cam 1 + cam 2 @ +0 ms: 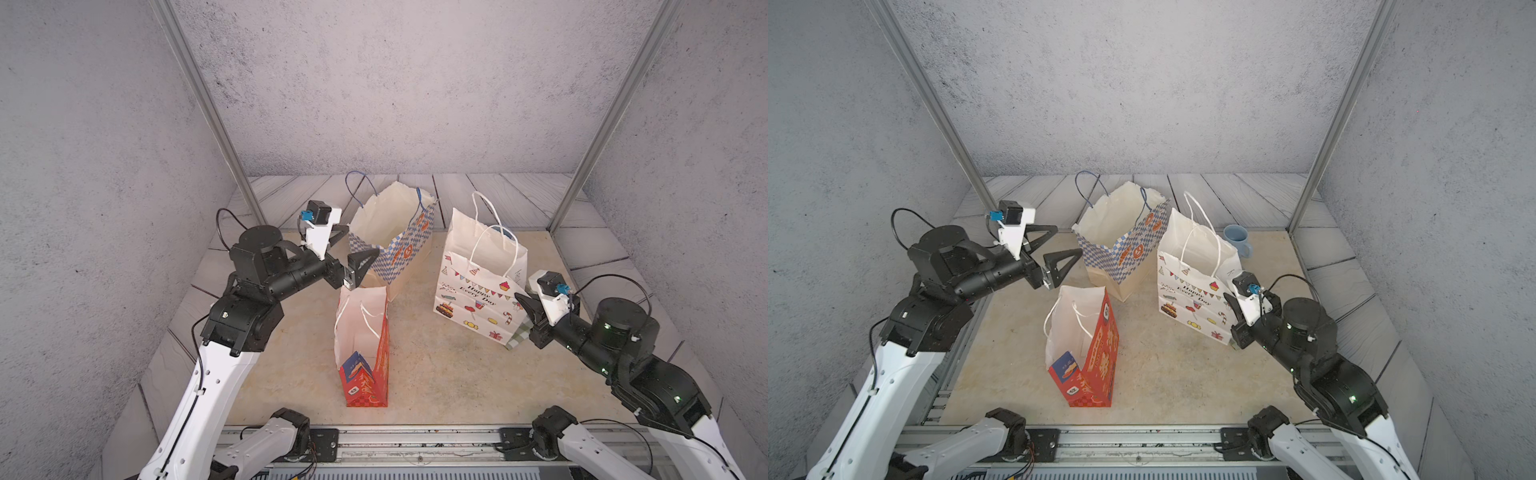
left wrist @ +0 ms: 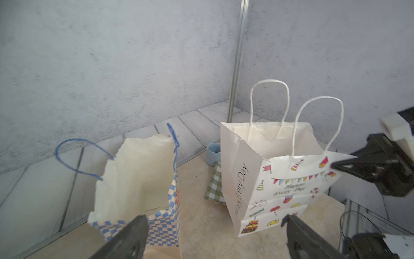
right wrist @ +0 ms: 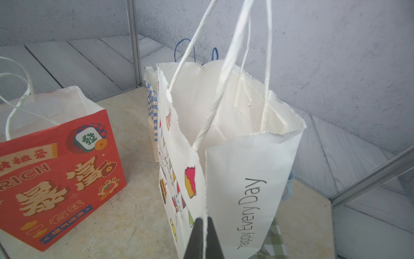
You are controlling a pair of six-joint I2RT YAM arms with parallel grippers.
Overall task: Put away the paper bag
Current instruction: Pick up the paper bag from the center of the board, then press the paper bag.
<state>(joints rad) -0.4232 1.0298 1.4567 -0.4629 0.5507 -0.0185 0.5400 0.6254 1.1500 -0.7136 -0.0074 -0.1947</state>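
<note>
A white paper bag (image 1: 478, 291) (image 1: 1192, 286) printed "Happy Every Day" stands open at the right, its white handles up. My right gripper (image 1: 522, 300) (image 1: 1229, 300) (image 3: 204, 218) is shut on the upper corner edge of this bag (image 3: 246, 170), with the paper pinched between both fingers. My left gripper (image 1: 363, 239) (image 1: 1069, 239) (image 2: 212, 222) hangs open and empty beside the blue-checked bag (image 1: 399, 245) (image 2: 134, 179), touching nothing. The white bag (image 2: 280, 179) and the right gripper (image 2: 336, 166) also show in the left wrist view.
A red bag (image 1: 365, 374) (image 1: 1096, 357) (image 3: 56, 168) stands open at the front centre. A blue mug (image 1: 1235, 237) (image 2: 212, 153) and a green checked cloth (image 2: 216, 186) (image 1: 517, 337) lie behind and under the white bag. Metal posts (image 1: 232, 158) stand at the back corners.
</note>
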